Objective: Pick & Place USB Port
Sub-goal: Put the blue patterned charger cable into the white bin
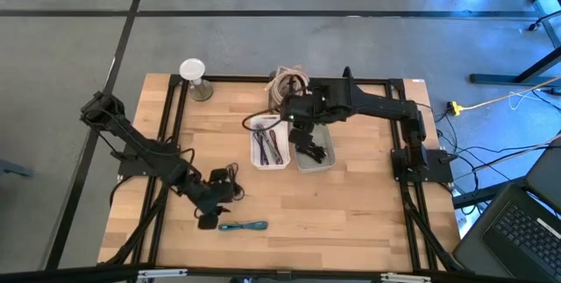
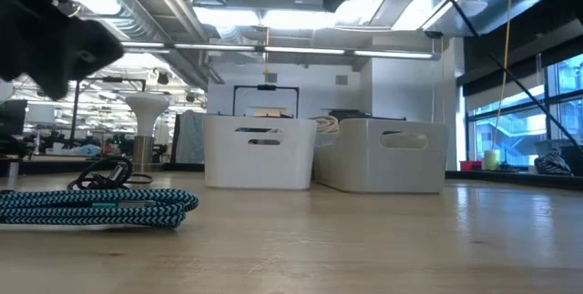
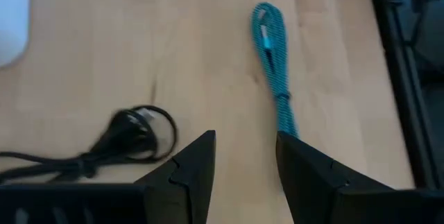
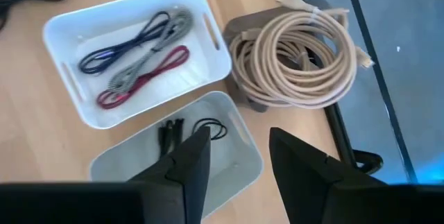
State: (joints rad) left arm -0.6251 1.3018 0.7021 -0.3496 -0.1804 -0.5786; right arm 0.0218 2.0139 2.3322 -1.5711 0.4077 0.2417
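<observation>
A teal braided USB cable [image 1: 244,226] [image 3: 272,57] lies folded and flat on the wooden table near the front left. My left gripper [image 1: 209,213] [image 3: 244,156] hangs open just above the table beside the cable's near end, with nothing between its fingers. A black cable [image 1: 230,176] [image 3: 128,137] lies loose close by. My right gripper [image 1: 302,132] [image 4: 237,153] is open and empty, high above the grey bin [image 4: 236,156]. That bin holds a black cable [image 4: 173,132]. The white bin [image 1: 268,147] [image 4: 208,44] holds blue, grey and red cables.
A coil of beige cable [image 4: 298,50] [image 1: 287,81] rests on a grey stand behind the bins. A white stemmed object [image 1: 193,74] stands at the far left. Black frame rails [image 1: 171,116] run along the table's sides. Bare wood [image 1: 351,213] spreads at the front right.
</observation>
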